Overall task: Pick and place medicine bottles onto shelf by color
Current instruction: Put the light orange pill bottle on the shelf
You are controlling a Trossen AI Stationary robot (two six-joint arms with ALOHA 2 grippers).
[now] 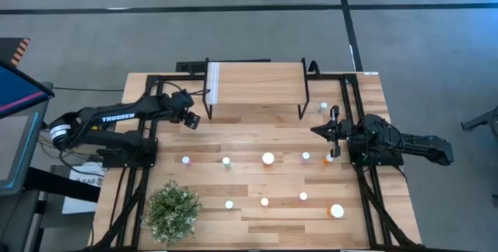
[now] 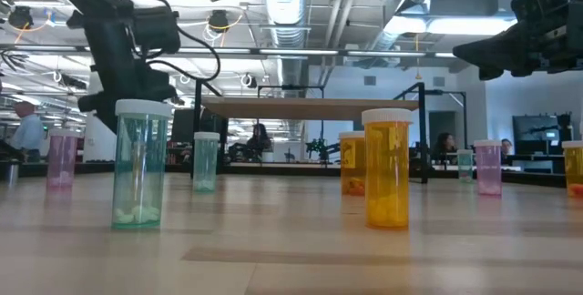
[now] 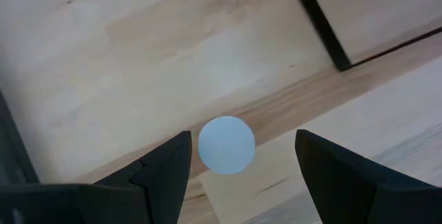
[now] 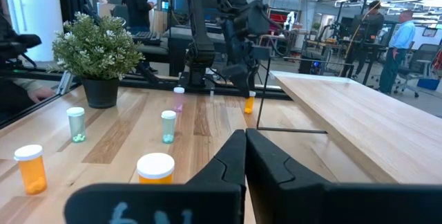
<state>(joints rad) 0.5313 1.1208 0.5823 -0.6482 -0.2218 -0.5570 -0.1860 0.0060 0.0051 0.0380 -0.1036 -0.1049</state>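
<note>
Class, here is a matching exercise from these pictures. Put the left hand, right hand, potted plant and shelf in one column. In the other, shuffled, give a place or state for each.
Column 1
1 left hand
2 right hand
3 potted plant
4 shelf

Column 2
A fingers shut
B stands on black legs
C open above a white bottle cap
D corner of the table, left arm's side

Pairs: 1-C, 2-A, 3-D, 4-B
</note>
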